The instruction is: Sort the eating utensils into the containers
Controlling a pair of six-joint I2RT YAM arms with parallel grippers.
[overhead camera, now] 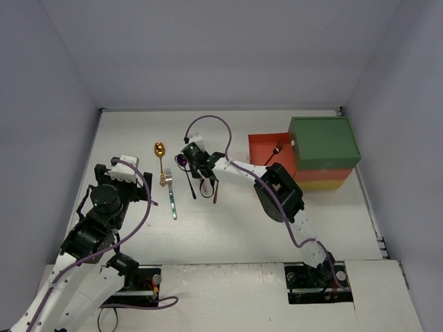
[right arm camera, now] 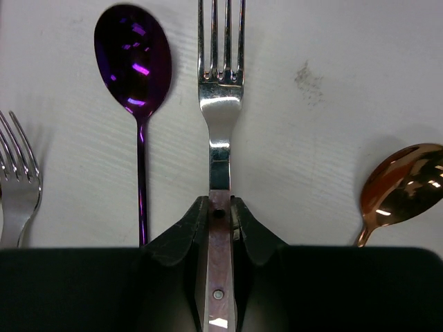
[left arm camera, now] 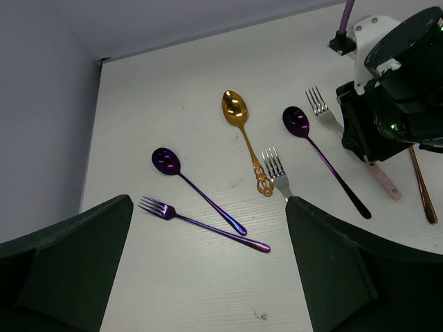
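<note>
My right gripper is shut on the pink handle of a silver-headed fork, which lies flat on the table. From above, the right gripper sits mid-table. A purple spoon lies to the fork's left and a copper spoon to its right. My left gripper hangs open over a purple fork and another purple spoon, holding nothing. A gold spoon and a silver fork lie nearby. The containers stand at the right, and the pulled-out red drawer holds one utensil.
White walls close in the table on the left, back and right. The right arm's forearm stretches across in front of the red drawer. The yellow bottom box sits under the stack.
</note>
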